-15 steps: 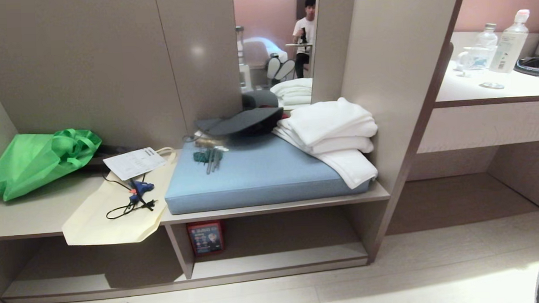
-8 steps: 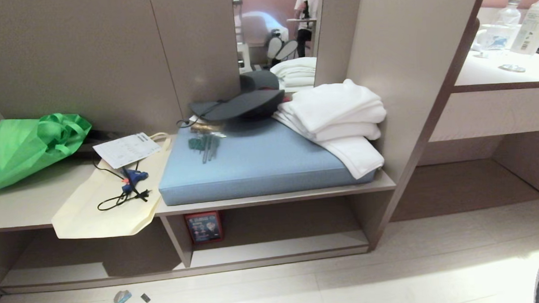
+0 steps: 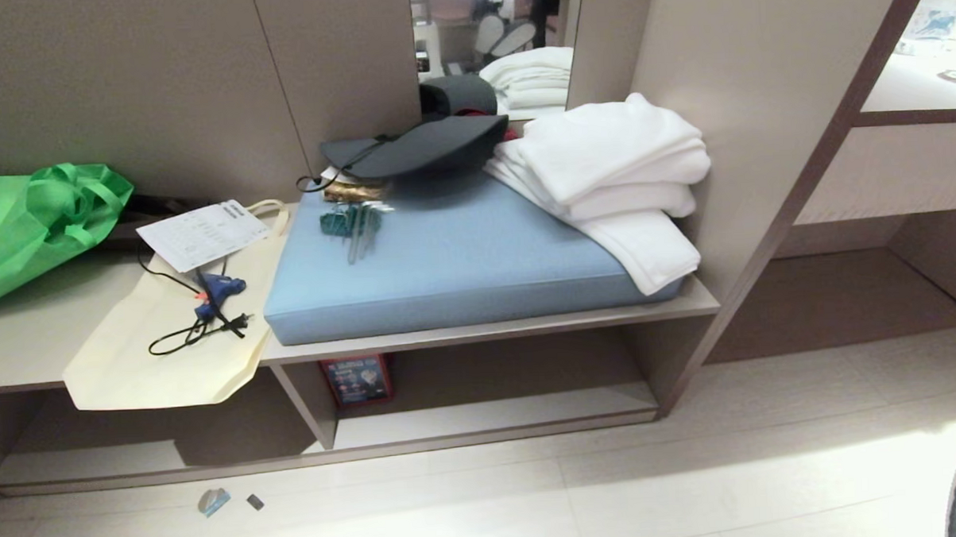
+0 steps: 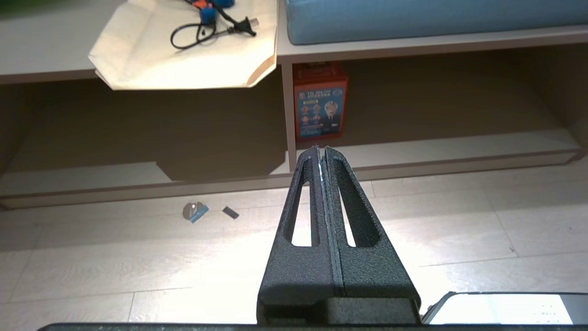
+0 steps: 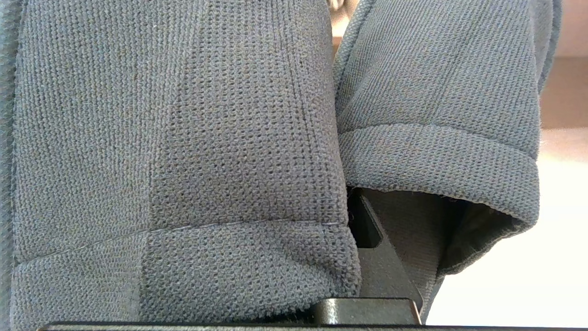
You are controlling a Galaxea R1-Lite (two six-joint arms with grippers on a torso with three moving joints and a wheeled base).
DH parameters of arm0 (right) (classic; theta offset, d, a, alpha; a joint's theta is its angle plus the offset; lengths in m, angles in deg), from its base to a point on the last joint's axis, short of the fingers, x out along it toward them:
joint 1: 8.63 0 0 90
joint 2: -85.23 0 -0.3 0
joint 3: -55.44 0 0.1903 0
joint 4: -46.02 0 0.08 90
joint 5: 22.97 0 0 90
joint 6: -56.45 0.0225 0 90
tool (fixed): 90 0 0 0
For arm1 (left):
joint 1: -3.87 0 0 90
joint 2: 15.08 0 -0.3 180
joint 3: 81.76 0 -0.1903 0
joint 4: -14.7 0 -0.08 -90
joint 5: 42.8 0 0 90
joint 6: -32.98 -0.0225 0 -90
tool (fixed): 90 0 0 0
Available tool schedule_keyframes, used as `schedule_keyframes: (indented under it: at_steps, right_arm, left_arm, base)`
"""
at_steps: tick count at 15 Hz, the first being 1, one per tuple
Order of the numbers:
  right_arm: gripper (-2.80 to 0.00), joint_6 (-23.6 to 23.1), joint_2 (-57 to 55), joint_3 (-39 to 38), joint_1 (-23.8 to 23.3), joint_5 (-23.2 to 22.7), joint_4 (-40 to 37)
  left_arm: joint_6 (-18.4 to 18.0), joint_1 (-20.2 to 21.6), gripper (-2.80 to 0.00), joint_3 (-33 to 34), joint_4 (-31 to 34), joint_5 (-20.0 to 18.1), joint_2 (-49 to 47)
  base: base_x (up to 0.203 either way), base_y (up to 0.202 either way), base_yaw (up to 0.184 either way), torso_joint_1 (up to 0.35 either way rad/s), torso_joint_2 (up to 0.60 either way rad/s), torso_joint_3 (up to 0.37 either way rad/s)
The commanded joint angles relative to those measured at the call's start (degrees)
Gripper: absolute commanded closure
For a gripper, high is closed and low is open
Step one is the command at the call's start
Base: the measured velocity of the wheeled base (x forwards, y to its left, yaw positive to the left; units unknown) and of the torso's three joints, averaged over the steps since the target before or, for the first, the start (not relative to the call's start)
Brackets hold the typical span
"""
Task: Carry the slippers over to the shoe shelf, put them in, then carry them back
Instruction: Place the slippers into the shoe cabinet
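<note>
right pincer [image 5: 356,216] clamps slippers [image 5: 183,138], fingertips hidden | left pincer [image 4: 321,154] closed, empty

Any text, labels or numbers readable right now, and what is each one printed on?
None can be read word for word.
Red box against the shoe shelf divider: printed lines and pictures on a blue panel, too small to read.
White paper sheet on the cream bag: rows of print, blurred.
Slippers clamped in the right gripper: plain knit, no label showing.
</note>
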Motion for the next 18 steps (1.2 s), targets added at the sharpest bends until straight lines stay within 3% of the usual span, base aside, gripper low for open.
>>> schedule_keyframes:
  at_steps: [1,18]
  right_arm:
    - [0.00,0.01,-0.04,0.00,-0.01,0.02,0.00]
    - [0.00,-0.08,-0.04,0.00,-0.01,0.02,0.00]
  left_arm:
    - [0.02,0.02,0.00,0.00,0.00,-0.01,-0.07]
    - [0.02,0.02,0.00,0.00,0.03,-0.01,-0.07]
  base:
    - [0.000,0.000,0.000,-0.002,0.00,-0.193]
    - [0.000,0.000,0.000,0.003,0.00,-0.198]
